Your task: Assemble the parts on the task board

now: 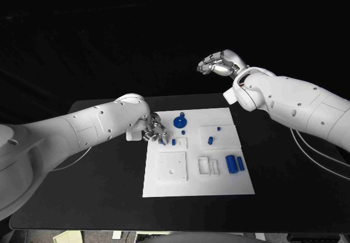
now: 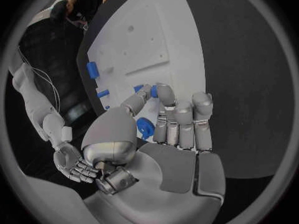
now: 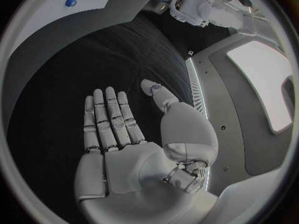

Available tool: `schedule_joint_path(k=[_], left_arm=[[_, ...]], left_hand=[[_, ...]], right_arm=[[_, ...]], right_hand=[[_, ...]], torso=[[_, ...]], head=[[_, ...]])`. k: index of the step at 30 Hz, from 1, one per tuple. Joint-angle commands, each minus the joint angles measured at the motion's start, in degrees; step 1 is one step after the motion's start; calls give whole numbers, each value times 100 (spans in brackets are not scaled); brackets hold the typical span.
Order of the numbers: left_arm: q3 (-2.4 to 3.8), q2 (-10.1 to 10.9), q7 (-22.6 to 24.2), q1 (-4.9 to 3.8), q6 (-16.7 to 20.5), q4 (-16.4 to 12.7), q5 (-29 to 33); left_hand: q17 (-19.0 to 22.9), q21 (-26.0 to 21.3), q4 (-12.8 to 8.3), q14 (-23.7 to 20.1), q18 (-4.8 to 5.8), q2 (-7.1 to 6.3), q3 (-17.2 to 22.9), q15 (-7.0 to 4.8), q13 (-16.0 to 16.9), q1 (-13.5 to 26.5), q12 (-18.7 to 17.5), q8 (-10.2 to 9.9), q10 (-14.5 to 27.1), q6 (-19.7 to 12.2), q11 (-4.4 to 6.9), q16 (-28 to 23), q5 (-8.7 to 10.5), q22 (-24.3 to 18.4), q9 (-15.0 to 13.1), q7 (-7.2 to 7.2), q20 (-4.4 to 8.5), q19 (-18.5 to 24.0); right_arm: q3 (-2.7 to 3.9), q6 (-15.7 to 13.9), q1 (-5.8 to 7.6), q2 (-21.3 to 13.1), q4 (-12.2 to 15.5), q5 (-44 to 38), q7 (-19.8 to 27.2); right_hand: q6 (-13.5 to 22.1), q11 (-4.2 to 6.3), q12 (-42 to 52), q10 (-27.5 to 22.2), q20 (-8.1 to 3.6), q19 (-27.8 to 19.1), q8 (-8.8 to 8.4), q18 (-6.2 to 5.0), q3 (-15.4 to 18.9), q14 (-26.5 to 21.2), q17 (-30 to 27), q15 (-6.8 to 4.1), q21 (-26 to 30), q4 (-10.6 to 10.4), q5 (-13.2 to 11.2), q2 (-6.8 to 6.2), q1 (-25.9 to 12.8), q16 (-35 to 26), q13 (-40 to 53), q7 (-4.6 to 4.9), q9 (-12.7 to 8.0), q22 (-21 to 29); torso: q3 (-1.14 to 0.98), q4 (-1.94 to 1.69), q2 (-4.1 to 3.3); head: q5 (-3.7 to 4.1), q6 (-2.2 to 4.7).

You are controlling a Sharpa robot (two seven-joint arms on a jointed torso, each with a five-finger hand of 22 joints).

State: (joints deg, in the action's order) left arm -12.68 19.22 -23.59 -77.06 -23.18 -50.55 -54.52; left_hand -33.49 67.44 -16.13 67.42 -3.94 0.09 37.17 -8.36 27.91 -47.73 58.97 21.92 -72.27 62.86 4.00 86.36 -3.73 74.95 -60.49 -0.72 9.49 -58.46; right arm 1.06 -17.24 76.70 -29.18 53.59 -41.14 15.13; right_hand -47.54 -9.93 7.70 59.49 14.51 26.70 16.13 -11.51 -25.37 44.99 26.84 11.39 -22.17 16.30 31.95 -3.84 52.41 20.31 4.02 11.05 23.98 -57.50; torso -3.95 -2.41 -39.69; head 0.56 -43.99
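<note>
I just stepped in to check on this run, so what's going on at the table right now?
The robot is assembling small blue parts on the white task board. Its left hand is down at the board's far left corner, fingers at a small blue part. The right hand is raised beyond the table's far edge, flat and holding nothing. A round blue part and two blue cylinders lie on the board.

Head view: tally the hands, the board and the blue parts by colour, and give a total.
Silver: 2, the left hand and the right hand
White: 1, the task board
Blue: 8 blue parts in plain sight; the left hand may hide more
Total: 11
</note>
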Motion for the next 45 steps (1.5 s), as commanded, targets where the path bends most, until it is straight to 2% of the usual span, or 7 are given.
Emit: schedule_joint_path(k=[1, 11, 45], left_arm=[[1, -15, 28, -1, -134, -14, 46], [1, -16, 33, 0, -145, -56, 52], [-2, -34, 61, 35, -95, 59, -1]], left_hand=[[-8, 36, -27, 140, -218, 469, -5, -340, 10, -484, 25, 10, -125, -21, 169, 35, -23, 39, -14, 11, 561, 35], [-8, 37, -28, 137, -218, 467, -4, -339, 12, -487, 28, 4, -121, -22, 169, 37, -23, 39, -24, 11, 561, 37], [-8, 39, -26, 128, -218, 463, -5, -338, 19, -493, 35, -13, -108, -24, 167, 41, -21, 40, -48, 9, 562, 43]], right_arm=[[5, 36, 0, 5, 3, -27, 18], [5, 47, 0, 13, 0, -27, 12], [5, 48, -3, 17, 15, -27, 14]], right_hand=[[14, -7, -31, 27, 25, -18, 22, -97, -9, -40, -10, -8, 18, -29, 30, 10, -23, 29, -6, 29, -5, -8], [15, -7, -33, 27, 26, -19, 23, -99, -12, -42, -16, -8, 19, -27, 29, 13, -19, 34, -6, 30, -7, -9], [16, -8, -38, 29, 30, -23, 26, -103, -15, -47, -34, -7, 21, -23, 26, 15, -13, 48, -7, 30, -13, -11]], torso=[[1, -2, 1], [0, -1, 2], [3, -3, 2]], head=[[-4, 0], [-4, 0], [8, -16]])
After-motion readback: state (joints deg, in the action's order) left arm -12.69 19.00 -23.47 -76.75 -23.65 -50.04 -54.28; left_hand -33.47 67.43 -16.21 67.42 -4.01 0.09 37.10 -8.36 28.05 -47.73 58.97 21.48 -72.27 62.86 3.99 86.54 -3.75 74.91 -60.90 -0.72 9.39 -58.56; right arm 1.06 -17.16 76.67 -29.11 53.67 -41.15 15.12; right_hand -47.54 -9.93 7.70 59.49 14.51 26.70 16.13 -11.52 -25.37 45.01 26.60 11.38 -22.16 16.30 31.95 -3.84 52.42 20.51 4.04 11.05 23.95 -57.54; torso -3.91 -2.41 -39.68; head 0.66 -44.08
